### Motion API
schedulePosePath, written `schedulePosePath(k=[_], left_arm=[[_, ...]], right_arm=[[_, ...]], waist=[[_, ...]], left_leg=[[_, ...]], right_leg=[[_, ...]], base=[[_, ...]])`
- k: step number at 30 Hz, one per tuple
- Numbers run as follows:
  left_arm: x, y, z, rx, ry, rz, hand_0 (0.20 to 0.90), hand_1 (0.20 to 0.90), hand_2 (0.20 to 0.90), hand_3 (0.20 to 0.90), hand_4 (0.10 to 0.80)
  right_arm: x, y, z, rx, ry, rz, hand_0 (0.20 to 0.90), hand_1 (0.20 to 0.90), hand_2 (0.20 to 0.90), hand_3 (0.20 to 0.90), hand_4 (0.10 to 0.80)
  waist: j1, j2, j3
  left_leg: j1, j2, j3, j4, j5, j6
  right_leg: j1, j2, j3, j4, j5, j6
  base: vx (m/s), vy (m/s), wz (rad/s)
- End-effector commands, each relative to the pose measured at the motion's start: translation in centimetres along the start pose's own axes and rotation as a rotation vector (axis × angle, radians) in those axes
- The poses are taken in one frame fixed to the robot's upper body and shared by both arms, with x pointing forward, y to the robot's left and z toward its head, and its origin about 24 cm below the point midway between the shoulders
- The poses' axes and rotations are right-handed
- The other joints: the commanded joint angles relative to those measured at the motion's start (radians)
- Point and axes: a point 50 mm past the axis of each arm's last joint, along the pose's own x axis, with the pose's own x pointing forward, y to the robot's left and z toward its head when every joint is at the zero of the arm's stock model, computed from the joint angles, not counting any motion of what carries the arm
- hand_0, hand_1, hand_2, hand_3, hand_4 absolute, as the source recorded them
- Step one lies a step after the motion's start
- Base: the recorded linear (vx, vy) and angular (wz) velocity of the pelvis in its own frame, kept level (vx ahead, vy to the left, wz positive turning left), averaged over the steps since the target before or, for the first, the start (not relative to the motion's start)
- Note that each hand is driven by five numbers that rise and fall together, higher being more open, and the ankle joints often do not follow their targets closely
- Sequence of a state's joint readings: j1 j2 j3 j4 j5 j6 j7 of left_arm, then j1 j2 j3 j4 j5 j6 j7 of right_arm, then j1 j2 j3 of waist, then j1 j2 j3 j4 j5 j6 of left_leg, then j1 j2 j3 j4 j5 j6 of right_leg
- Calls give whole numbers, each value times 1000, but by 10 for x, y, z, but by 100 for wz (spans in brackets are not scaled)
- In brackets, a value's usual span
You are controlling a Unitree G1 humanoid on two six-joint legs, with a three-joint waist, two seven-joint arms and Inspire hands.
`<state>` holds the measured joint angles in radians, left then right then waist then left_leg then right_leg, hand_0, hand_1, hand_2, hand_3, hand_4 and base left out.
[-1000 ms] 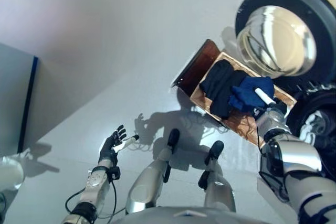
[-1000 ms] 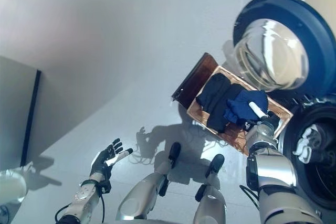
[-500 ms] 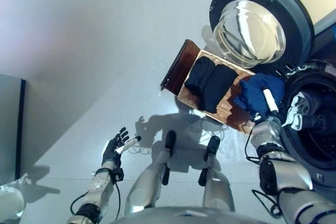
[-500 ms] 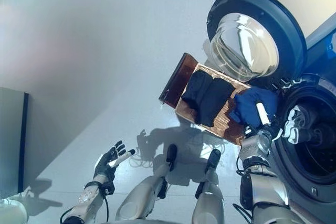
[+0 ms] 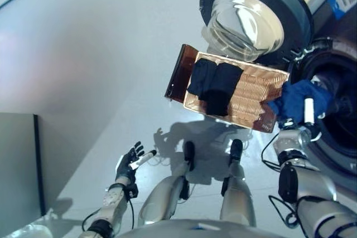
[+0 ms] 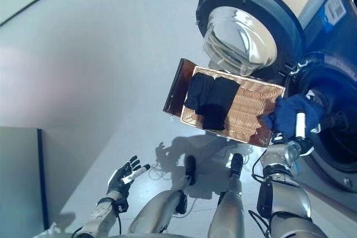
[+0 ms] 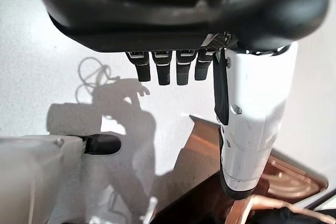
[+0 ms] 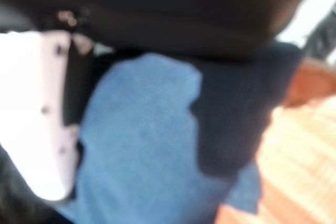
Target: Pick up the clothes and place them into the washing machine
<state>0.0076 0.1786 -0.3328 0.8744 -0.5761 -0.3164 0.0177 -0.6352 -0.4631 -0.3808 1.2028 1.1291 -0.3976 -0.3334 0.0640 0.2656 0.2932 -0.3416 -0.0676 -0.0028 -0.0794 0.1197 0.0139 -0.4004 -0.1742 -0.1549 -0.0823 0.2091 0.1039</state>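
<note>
The front-loading washing machine (image 6: 334,71) stands with its round glass door (image 6: 245,32) swung wide, leaving the drum mouth free for loading. Just beside it on the floor sits a woven basket (image 6: 251,115), near enough for short carries; two dark garments (image 6: 211,97) lie inside. The right hand (image 6: 295,132) is clenched around a blue garment (image 6: 293,112), held at the drum opening. The left hand (image 5: 131,163) hangs empty, fingers spread. The machine's label is too small to read.

blue garment (image 5: 299,97): soft matt cloth | dark clothes (image 5: 215,83): matt cloth | basket (image 5: 252,96): woven, ribbed, warm brown, slight sheen | washer door (image 5: 251,20): glossy clear glass bowl, dark smooth rim | floor (image 5: 100,71): smooth, pale, reflective
</note>
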Motion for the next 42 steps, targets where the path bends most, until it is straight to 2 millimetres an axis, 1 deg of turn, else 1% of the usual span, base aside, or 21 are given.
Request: schedulePosePath(k=[1,3,4,7,11,12,13,14,15,17,22,23,24,26,27,29,31,32,33,34,42], left_arm=[[0,2,-3,0,-12,20,900,900,900,900,800],[0,-1,-5,4,-3,11,900,900,900,900,800],[0,-2,-5,4,-4,8,900,900,900,900,800],[-1,-7,-8,20,8,-17,900,900,900,900,800],[-2,-13,-6,28,-8,-56,900,900,900,900,800],[-2,-14,-6,26,-8,-58,900,900,900,900,800],[-3,-13,-5,29,-14,-64,900,900,900,900,800],[-3,-12,-5,28,-16,-64,900,900,900,900,800],[-3,-13,-5,26,-17,-66,900,900,900,900,800],[-3,-13,-1,30,-32,-79,900,900,900,900,800],[-2,-17,3,32,-50,-97,900,900,900,900,800],[-1,-18,7,31,-64,-105,900,900,900,900,800],[-1,-19,7,31,-65,-106,900,900,900,900,800],[-1,-20,6,36,-64,-110,900,900,900,900,800],[-1,-21,6,36,-65,-111,900,900,900,900,800],[-3,-20,7,30,-70,-109,900,900,900,900,800],[-3,-19,6,34,-69,-107,900,900,900,900,800],[-3,-19,5,40,-66,-107,900,900,900,900,800],[-4,-18,5,42,-63,-104,900,900,900,900,800],[-4,-18,4,44,-62,-100,900,900,900,900,800],[-3,-14,1,42,-38,-76,900,900,900,900,800]], right_arm=[[7,39,69,160,-241,44,200,200,200,200,300],[9,42,89,188,-288,27,200,200,200,200,300],[10,43,91,188,-290,27,200,200,200,200,300],[11,52,131,217,-374,14,200,200,200,200,300],[7,66,172,203,-449,38,200,200,200,200,300],[7,67,173,202,-451,39,200,200,200,200,300],[2,78,188,191,-482,76,200,200,200,200,300],[-1,83,197,182,-504,101,200,200,200,200,300],[-1,84,198,181,-505,103,200,200,200,200,300],[-8,95,217,175,-553,136,200,200,200,200,300],[-15,103,232,191,-592,135,200,200,200,200,300],[-17,102,238,231,-603,117,200,200,200,200,300],[-17,102,238,232,-603,117,200,200,200,200,300],[-21,102,246,340,-613,81,200,200,200,200,300],[-21,102,246,342,-614,81,200,200,200,200,300],[-27,103,258,423,-635,65,200,200,200,200,300],[-27,104,260,387,-641,53,200,200,200,200,300],[-27,105,259,368,-638,55,400,400,400,400,443],[-26,105,257,356,-631,49,702,702,702,702,659],[-25,105,255,348,-622,48,900,900,900,900,800],[-18,102,243,303,-564,33,900,900,900,900,800]], waist=[[-15,3,-5],[-18,13,-11],[-16,15,-11],[-19,34,-24],[-13,55,-33],[-12,57,-34],[-9,59,-35],[-8,60,-34],[-8,62,-34],[-6,58,-33],[-6,58,-30],[-8,61,-30],[-7,61,-30],[-6,72,-36],[-6,74,-36],[-1,89,-45],[2,93,-48],[3,95,-47],[3,96,-47],[2,96,-47],[-4,90,-52]], left_leg=[[-5,-4,-19,-8,-15,-87],[-5,-3,-17,-8,-15,-90],[-6,-4,-17,-8,-15,-90],[-12,-4,-13,-8,-15,-95],[-19,-8,-16,-8,-11,-99],[-20,-8,-16,-8,-11,-99],[-23,-8,-15,-8,-9,-101],[-26,-7,-13,-8,-8,-102],[-27,-6,-12,-8,-8,-103],[-36,-4,-11,-8,-5,-106],[-51,-2,-9,-8,-2,-110],[-57,-5,-10,-8,-1,-112],[-58,-5,-11,-8,-1,-112],[-56,-9,-15,-8,-7,-114],[-61,-9,-16,-8,-1,-114],[-66,-13,-23,-8,0,-115],[-68,-13,-26,-8,1,-116],[-68,-13,-28,-8,1,-117],[-67,-12,-28,-8,2,-117],[-67,-12,-28,-8,2,-117],[-57,-15,-24,-8,-2,-118]], right_leg=[[-19,8,5,103,-79,-4],[-27,8,10,110,-83,-5],[-28,8,11,111,-83,-5],[-41,5,15,119,-90,-4],[-61,2,19,139,-99,-6],[-63,2,20,141,-100,-6],[-72,4,23,147,-100,-8],[-78,5,25,152,-101,-8],[-80,5,26,153,-102,-9],[-95,11,31,160,-103,-10],[-118,15,36,173,-109,-14],[-126,16,40,178,-110,-14],[-127,16,40,179,-111,-15],[-125,13,40,184,-124,-14],[-130,13,38,184,-116,-16],[-132,10,35,185,-120,-16],[-131,9,32,186,-120,-16],[-132,10,30,187,-121,-17],[-132,10,29,188,-121,-18],[-131,10,28,189,-121,-18],[-113,11,21,184,-122,-20]], base=[[12,-55,-8],[28,-44,-6],[27,-38,-3],[24,-41,1],[17,-36,6],[15,-46,1],[11,-53,0],[10,-53,-1],[9,-59,-2],[7,-67,-2],[-6,-34,3],[-3,-16,4],[7,-20,7],[23,-7,7],[8,4,9],[-1,8,10],[3,3,3],[0,0,0],[0,0,0],[0,0,0],[0,0,0]])
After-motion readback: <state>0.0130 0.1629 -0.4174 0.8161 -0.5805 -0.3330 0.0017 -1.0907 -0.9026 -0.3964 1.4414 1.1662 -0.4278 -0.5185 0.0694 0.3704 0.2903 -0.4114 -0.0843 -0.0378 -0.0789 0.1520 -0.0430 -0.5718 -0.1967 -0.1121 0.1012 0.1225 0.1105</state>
